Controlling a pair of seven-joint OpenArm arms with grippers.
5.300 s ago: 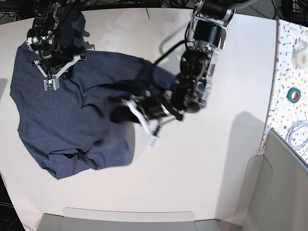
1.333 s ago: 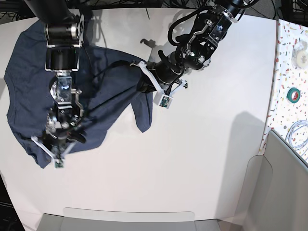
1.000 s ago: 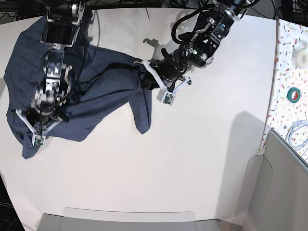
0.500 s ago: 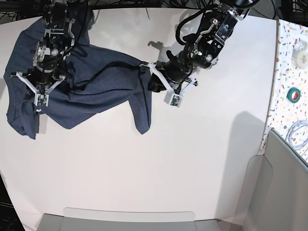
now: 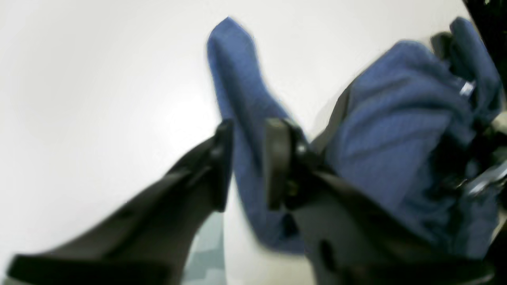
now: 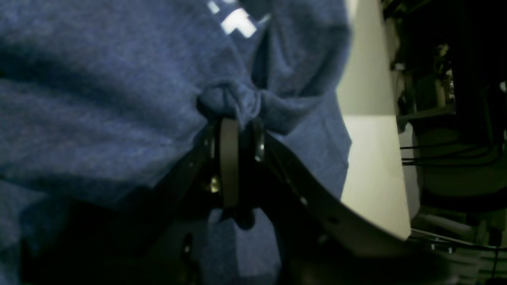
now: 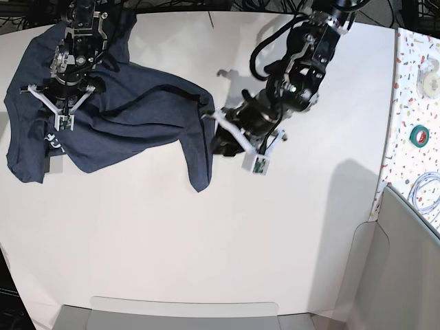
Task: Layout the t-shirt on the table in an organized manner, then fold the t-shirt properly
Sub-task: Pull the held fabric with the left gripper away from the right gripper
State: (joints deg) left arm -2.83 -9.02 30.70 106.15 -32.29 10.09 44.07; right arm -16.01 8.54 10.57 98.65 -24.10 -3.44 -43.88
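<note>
Two arms, black throughout, built of stacked cylindrical joint housings with loose black cables looped alongside. Left arm [image 7: 302,62]: glossy black segments, white angular bracket at the wrist, small white block with a dark square at its tip. Right arm [image 7: 77,41]: matching black housings and exposed metal fittings, same white V-shaped bracket. Fingers [image 5: 277,158]: flat, matte black, rounded pads; small brass-coloured screw visible near right fingers [image 6: 229,158].
</note>
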